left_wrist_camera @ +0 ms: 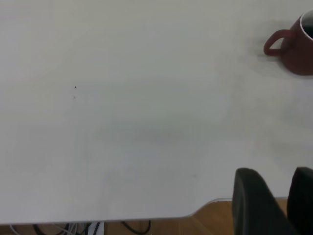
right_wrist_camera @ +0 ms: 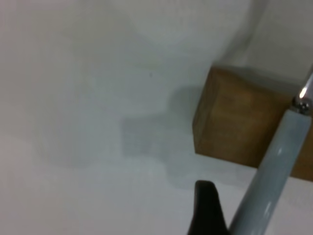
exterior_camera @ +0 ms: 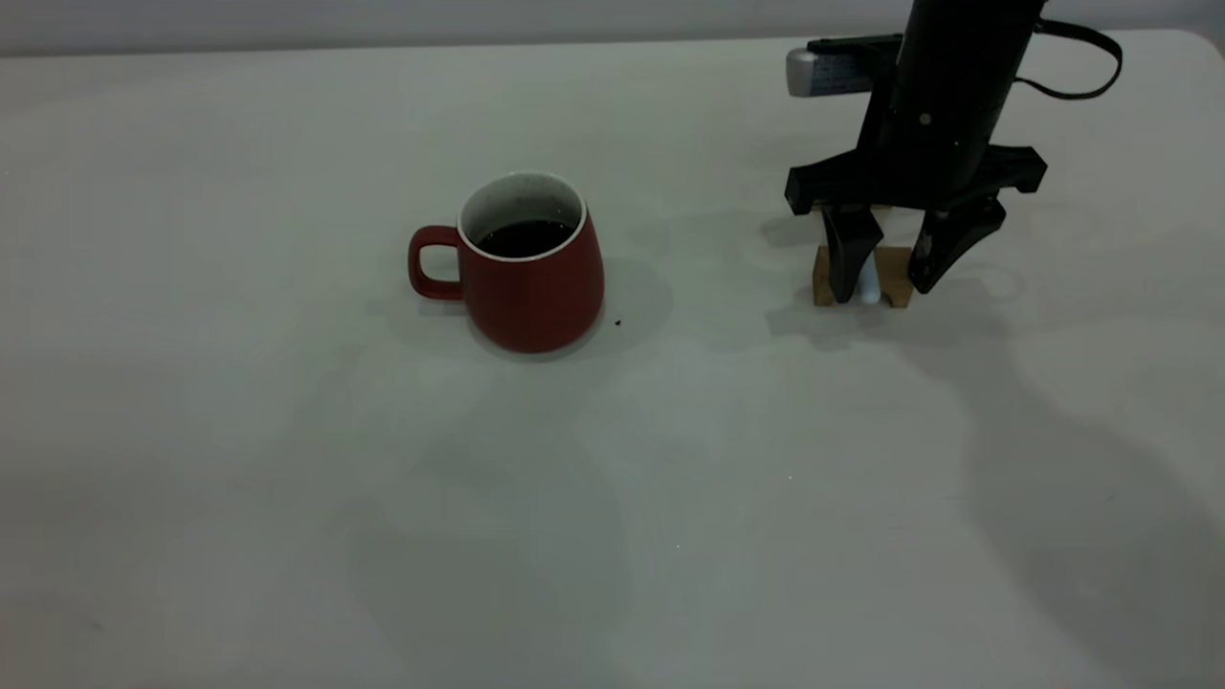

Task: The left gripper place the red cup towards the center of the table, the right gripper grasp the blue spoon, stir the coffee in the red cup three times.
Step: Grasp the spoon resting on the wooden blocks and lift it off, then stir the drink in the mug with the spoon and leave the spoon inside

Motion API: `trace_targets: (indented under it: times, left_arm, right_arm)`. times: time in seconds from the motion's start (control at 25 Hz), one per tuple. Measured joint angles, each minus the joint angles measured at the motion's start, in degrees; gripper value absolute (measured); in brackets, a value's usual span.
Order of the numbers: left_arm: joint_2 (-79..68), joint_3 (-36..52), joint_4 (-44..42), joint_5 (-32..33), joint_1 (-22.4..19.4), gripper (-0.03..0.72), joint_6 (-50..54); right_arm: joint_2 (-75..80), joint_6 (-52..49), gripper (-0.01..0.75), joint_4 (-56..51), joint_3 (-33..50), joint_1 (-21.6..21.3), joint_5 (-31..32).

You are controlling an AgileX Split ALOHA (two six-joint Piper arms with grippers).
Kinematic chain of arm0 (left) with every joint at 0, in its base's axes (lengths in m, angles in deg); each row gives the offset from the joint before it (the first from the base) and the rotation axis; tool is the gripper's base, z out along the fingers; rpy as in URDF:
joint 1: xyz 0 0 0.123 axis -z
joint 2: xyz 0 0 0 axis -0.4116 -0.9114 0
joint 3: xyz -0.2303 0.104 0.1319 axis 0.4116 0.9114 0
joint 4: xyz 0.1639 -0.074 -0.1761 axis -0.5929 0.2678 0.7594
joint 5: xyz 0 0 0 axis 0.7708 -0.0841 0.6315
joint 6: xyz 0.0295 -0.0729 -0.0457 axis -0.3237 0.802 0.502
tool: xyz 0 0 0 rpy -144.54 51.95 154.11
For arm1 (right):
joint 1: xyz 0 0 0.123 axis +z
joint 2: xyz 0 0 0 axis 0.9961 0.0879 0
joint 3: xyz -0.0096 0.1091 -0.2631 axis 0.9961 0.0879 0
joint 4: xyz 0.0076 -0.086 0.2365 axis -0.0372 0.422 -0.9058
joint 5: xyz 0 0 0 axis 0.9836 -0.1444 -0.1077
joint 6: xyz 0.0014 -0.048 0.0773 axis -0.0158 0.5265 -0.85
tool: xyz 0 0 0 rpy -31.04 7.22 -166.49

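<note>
The red cup (exterior_camera: 526, 277) stands upright near the middle of the table (exterior_camera: 287, 498), handle pointing left, with dark coffee (exterior_camera: 523, 237) inside. It also shows in the left wrist view as the red cup (left_wrist_camera: 293, 46), far from my left gripper (left_wrist_camera: 276, 174), which hangs open over the table's edge. The blue spoon (exterior_camera: 870, 287) rests on a small wooden block (exterior_camera: 897, 273). My right gripper (exterior_camera: 882, 290) is lowered over it, open, one finger on each side of the handle. In the right wrist view the blue spoon (right_wrist_camera: 276, 171) lies against one dark finger (right_wrist_camera: 205, 210).
A tiny dark speck (exterior_camera: 617, 322) lies just right of the cup. The wooden block (right_wrist_camera: 234, 122) is also on the table. The table's rounded edge (left_wrist_camera: 195, 214) and cables below it show in the left wrist view.
</note>
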Motion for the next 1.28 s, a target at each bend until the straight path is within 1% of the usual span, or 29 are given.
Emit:
trace_targets:
  times: [0.08,0.12,0.28,0.32,0.52,0.64,0.76,0.8,0.92,1.0,1.08,1.2,1.28]
  left_arm:
    - [0.00,0.00,0.00,0.00,0.00,0.246,0.00]
    - [0.00,0.00,0.00,0.00,0.00,0.246,0.00]
    - [0.00,0.00,0.00,0.00,0.00,0.246,0.00]
    - [0.00,0.00,0.00,0.00,0.00,0.246,0.00]
    - [0.00,0.00,0.00,0.00,0.00,0.246,0.00]
    - [0.00,0.00,0.00,0.00,0.00,0.246,0.00]
    - [0.00,0.00,0.00,0.00,0.00,0.246,0.00]
    - [0.00,0.00,0.00,0.00,0.00,0.246,0.00]
    - [0.00,0.00,0.00,0.00,0.00,0.246,0.00]
    - [0.00,0.00,0.00,0.00,0.00,0.246,0.00]
    - [0.00,0.00,0.00,0.00,0.00,0.246,0.00]
    - [0.00,0.00,0.00,0.00,0.00,0.246,0.00]
    - [0.00,0.00,0.00,0.00,0.00,0.246,0.00]
  right_arm:
    - [0.14,-1.01,0.542,0.77,-0.18,0.00,0.14]
    - [0.26,-1.26,0.510,1.00,-0.30,0.00,0.28]
    - [0.31,-1.61,0.346,2.42,-0.30,0.00,0.42]
    - [0.31,-1.61,0.318,2.69,-0.30,0.00,0.42]
    - [0.20,-1.61,0.269,3.51,-0.30,0.00,0.42]
    - [-0.05,-1.61,0.211,3.96,-0.30,0.00,0.29]
    - [-0.62,-1.72,0.134,4.91,-0.30,0.00,0.29]
    - [-0.97,-1.94,0.123,5.49,-0.30,0.00,0.36]
    - [-2.37,-2.36,0.122,6.38,-0.30,0.00,1.07]
    - [-4.25,-2.50,0.122,6.40,-0.43,0.00,2.59]
    - [-6.93,-2.55,0.122,6.03,-0.97,0.00,5.57]
    - [-12.03,-1.15,0.121,0.28,-2.37,0.00,10.43]
    - [-14.91,0.05,0.120,-7.59,-3.25,0.00,14.13]
